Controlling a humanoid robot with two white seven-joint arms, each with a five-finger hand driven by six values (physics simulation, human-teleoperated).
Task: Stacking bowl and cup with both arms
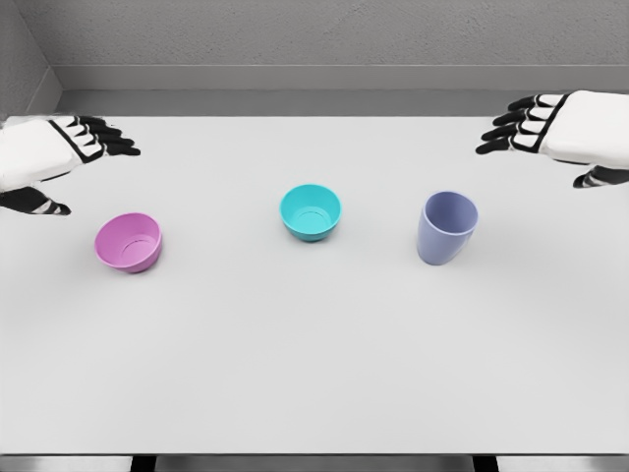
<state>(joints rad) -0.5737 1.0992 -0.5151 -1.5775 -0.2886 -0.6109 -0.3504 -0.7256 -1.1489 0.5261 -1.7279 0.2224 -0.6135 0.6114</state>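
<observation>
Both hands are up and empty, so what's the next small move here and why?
Probably lower the right hand toward the cup. Both hands hover open, holding nothing; the cup stands upright nearest that hand, apart from the teal bowl. The left hand could likewise go for the pink bowl.

No legible text or markings

We see a white table (314,374) filling most of the frame, surface plain and matte, front edge near the bottom. Below that edge, two dark supports (143,463) (486,463) poke out, details too small to tell. Behind the table we see a grey textured wall (314,29) with a lighter band (295,77) along its base. A side wall (20,69) meets it at upper left.
</observation>
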